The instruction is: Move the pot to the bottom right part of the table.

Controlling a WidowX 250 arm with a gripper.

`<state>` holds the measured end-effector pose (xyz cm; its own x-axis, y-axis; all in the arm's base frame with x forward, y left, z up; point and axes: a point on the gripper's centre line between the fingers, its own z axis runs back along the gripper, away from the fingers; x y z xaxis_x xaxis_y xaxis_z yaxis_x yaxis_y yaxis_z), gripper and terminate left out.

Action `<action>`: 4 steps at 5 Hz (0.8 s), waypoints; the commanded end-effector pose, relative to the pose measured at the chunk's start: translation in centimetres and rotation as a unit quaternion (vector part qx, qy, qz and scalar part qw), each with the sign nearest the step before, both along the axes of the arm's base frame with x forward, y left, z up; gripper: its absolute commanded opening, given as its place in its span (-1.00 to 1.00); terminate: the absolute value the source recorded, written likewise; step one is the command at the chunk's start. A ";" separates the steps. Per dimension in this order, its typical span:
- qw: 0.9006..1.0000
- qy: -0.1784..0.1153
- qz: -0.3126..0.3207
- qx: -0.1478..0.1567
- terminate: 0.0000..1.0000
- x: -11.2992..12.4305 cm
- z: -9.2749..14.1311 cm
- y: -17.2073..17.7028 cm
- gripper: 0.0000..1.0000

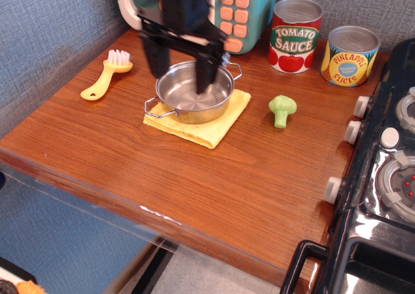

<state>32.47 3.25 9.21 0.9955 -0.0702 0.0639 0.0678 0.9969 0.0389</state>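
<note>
The black gripper [181,67] is shown blurred above the back left part of the pot [193,93], with its two fingers spread wide apart; one finger [155,60] is seen outside the pot's left rim and the other [206,73] over the pot's interior, so that the rim is straddled, though contact with the metal cannot be told. Directly below the gripper, the pot is seated on a folded yellow cloth [206,128], which is laid on the table [214,183]. One wire loop handle is seen at the pot's near left side and the other at its far right side, just beside the inner finger. To the left of the gripper, a yellow brush [107,75] with white bristles is laid flat on the wood, apart from the pot. To the right of the gripper, beyond the cloth, a green toy broccoli [282,110] is placed. Further right and toward the rear wall, a tomato sauce can [296,36] and a pineapple slices can [350,56] are set upright side by side. Behind the gripper, a teal toy appliance [240,15] with orange buttons is partly hidden by the arm. A black toy stove [382,177] is located at the far right.
</note>
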 end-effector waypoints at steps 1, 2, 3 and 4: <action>0.998 -0.034 -0.011 0.050 -1.00 4.2 -2.5 -0.7 1.00; 0.999 -0.023 -0.013 0.039 -1.00 4.7 -3.6 -1.1 1.00; 1.000 -0.010 0.008 0.002 -1.00 4.9 -5.0 -0.8 1.00; 1.000 0.004 0.014 -0.013 -1.00 4.9 -5.8 -0.9 1.00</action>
